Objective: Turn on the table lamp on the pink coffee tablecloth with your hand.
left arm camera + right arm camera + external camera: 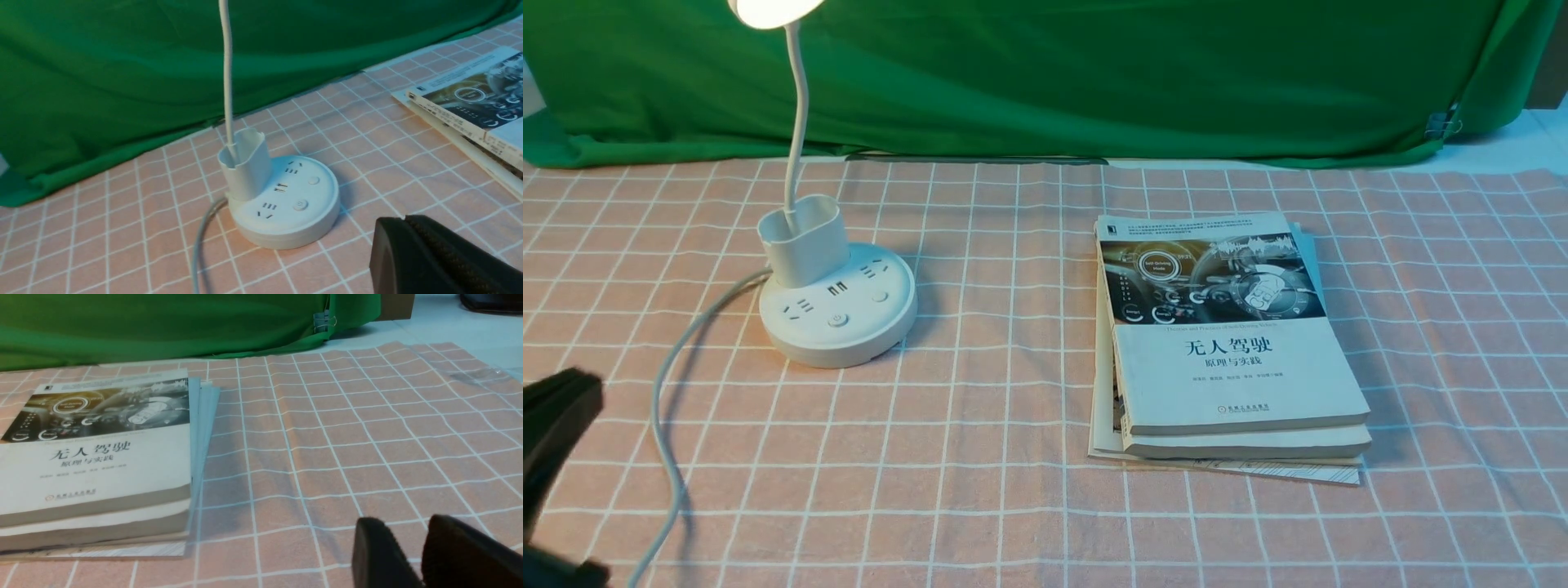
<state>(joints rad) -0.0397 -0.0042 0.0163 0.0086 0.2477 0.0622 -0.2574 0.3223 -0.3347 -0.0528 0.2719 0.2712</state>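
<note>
1. Two hands are in sight by wrist camera: the left hand (403,219) has its black fingers pressed together with nothing between them, while the right hand (404,520) has its finger ends a little apart, also holding nothing.
2. Since the lamp is lit, the switching looks done; what remains, I judge, is to keep the left hand off the buttons and settle it near the counter's near left corner.
3. Any move back should go up first, then toward the near edge, wide of the grey-white cord (667,441), which a low sweep could snag and so drag the base.
4. Were a press needed again, closed fingers coming straight down on the power-marked button (838,320) would serve best; a slanting push might slide the base or tip the stalk.
5. The table lamp (837,327) stands upright toward the counter's far left corner, on the pink coffee tablecloth (1013,490). Its round white base carries sockets, ports and two buttons, with an oval cup (809,249) at its back left and a thin gooseneck (800,98) rising from it to a glowing head (772,8), cut off by the front view.
6. Well apart, right of the counter's middle, lies a stack of books (1233,367).
</note>
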